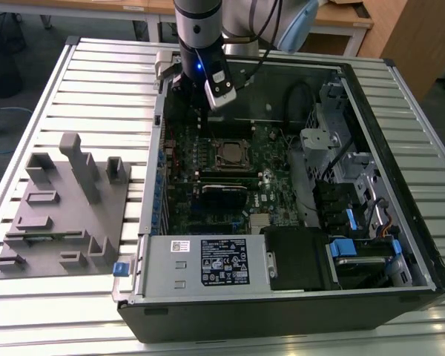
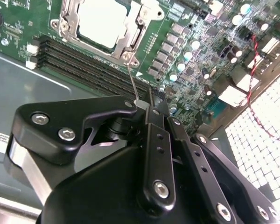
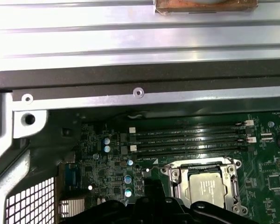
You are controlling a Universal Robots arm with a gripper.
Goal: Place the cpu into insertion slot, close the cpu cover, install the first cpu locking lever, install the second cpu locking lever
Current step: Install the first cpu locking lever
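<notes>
The open computer case holds the motherboard. The cpu sits in its socket near the middle of the exterior view, with the cpu cover lying flat around it. The case stands on a slatted metal worktop, and a grey fixture tray lies at the exterior view's left. In the second wrist view the tool is clamped together on the thin locking lever, over the memory slots.

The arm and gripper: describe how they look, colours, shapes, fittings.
The arm is a silver-grey tube with a light-blue joint cap. A blue light glows on its black wrist, where a small white box is mounted. The gripper is matte black, built of angular linked bars fastened with silver bolts, on a silver collar.
</notes>
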